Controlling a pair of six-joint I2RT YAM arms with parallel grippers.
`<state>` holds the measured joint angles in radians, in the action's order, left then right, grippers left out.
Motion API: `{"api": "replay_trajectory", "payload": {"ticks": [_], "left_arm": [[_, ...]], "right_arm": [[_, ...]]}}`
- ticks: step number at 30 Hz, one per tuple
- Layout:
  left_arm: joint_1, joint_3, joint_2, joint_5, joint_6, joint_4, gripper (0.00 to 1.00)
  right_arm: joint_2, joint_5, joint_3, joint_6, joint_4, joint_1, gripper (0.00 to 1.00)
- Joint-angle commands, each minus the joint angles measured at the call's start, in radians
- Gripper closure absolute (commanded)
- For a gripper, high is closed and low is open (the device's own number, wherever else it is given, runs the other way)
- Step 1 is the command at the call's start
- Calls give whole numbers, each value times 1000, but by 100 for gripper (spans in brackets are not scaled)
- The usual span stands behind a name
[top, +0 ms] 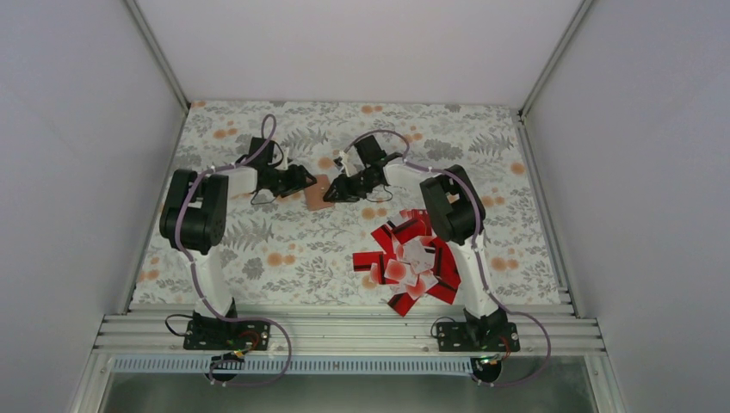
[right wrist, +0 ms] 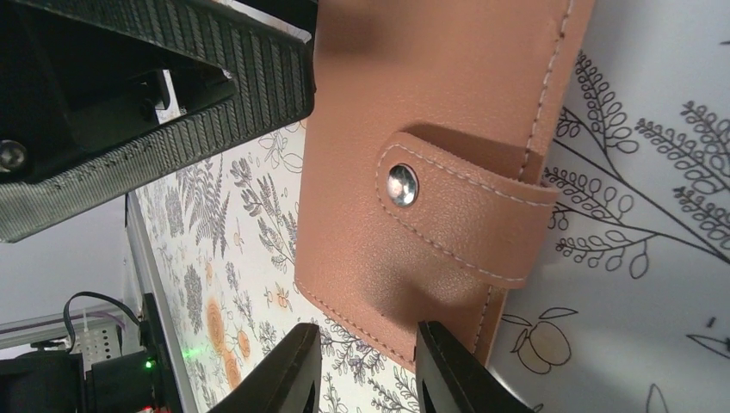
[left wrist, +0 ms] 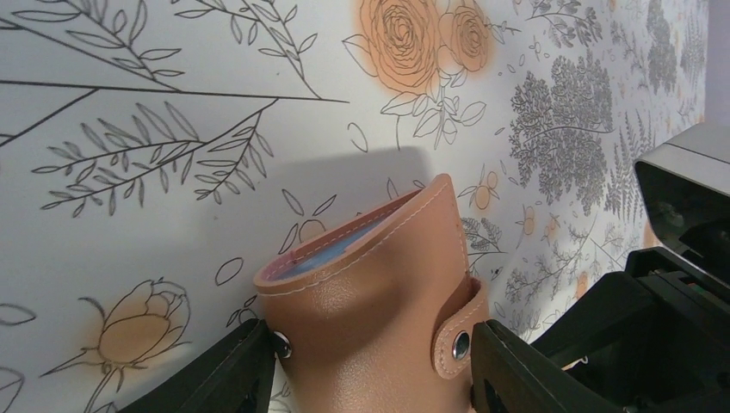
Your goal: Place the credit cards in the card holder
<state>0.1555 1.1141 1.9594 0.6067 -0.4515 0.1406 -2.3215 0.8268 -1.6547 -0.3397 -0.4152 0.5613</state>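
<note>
The tan card holder (top: 318,198) is at the middle of the table between my two grippers. In the left wrist view the card holder (left wrist: 370,284) is bowed, its top edge gaping on a bluish inside. My left gripper (left wrist: 370,344) is closing on it, one finger on each snap side. In the right wrist view the card holder (right wrist: 413,103) shows its snapped strap. My right gripper (right wrist: 370,344) is open at its lower corner, one finger touching the edge. The credit cards (top: 413,258), red and white, lie heaped near the right arm.
The floral cloth (top: 284,249) covers the table. Grey walls close in the left, right and back sides. A metal rail (top: 344,331) with both arm bases runs along the near edge. The right arm (top: 452,206) reaches over the card heap.
</note>
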Motion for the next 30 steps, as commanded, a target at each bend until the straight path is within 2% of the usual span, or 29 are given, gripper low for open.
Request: {"api": "replay_trajectory", "payload": {"ticks": [1, 8, 13, 20, 24, 28, 30], "left_arm": [[19, -24, 52, 35, 23, 10, 42], [19, -54, 67, 84, 18, -52, 49], [19, -82, 71, 135, 28, -104, 57], [20, -123, 66, 205, 14, -205, 77], [20, -118, 65, 236, 11, -221, 97], [19, -112, 28, 231, 11, -198, 98], [19, -106, -5, 221, 13, -167, 97]], "right_arm": [[-25, -76, 60, 20, -41, 10, 71], [-60, -94, 76, 37, -39, 3, 73], [-75, -92, 83, 46, -40, -14, 74], [-70, -68, 81, 66, -43, -27, 75], [-50, -62, 84, 77, -37, -30, 74], [2, -82, 82, 90, -38, -32, 69], [48, -116, 79, 104, -55, -34, 61]]}}
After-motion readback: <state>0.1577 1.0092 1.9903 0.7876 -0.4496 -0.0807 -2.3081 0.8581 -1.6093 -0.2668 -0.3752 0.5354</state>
